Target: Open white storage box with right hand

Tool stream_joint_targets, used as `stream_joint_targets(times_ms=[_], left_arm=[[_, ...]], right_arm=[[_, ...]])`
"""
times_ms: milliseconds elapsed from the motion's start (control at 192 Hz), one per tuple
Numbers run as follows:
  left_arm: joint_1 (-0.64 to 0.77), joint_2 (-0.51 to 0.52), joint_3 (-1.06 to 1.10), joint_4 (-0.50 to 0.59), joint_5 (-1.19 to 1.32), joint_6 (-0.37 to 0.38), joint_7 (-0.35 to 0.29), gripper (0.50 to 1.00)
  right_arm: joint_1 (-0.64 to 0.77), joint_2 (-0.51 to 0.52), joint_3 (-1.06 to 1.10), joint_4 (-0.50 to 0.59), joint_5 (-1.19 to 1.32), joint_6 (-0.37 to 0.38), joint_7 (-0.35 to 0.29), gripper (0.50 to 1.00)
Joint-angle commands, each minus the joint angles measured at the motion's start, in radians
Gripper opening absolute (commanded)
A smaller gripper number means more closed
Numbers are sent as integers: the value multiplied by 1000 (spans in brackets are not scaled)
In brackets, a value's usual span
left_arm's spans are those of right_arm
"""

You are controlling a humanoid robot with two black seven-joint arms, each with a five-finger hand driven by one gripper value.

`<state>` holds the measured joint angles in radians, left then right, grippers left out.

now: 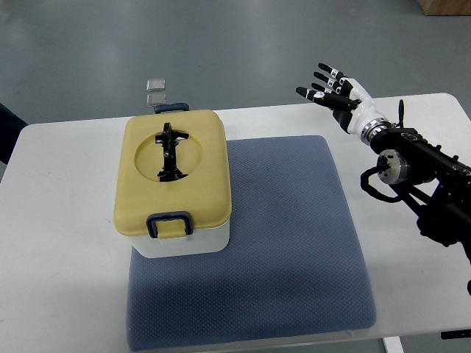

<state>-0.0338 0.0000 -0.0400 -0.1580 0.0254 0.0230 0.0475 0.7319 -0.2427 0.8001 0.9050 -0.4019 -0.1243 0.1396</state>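
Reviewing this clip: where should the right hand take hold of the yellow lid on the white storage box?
Likely the dark latch on the yellow lid of the white storage box, approached from the near side. It protrudes there, and the open right hand is well away.

A single overhead camera is looking steeply down from the robot's side, framing the white rectangular bench [66, 220] at moderate range.

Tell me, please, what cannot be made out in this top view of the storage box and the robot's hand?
- White storage box with yellow lid: contents hidden by the shut lid.
- Far dark blue latch: mostly hidden behind the lid's far edge.
- Two small clear squares on the floor: too small to identify.
- Right hand: palm faces away.
- Right arm: cut off by the right edge.
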Motion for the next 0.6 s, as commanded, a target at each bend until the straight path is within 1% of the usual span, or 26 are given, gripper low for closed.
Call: stream_joint_targets(times_ms=[0,396,593], left_arm=[[0,0,-5,0,-1,0,0,1000],[6,0,-3,0,-1,6,0,1000],[5,0,-3,2,-1,3,0,1000]], right_arm=[[0,0,-1,0,0,0,0,930],[-6,0,-1,-2,0,0,0,930],[-12,0,-1,-2,0,0,12,930]])
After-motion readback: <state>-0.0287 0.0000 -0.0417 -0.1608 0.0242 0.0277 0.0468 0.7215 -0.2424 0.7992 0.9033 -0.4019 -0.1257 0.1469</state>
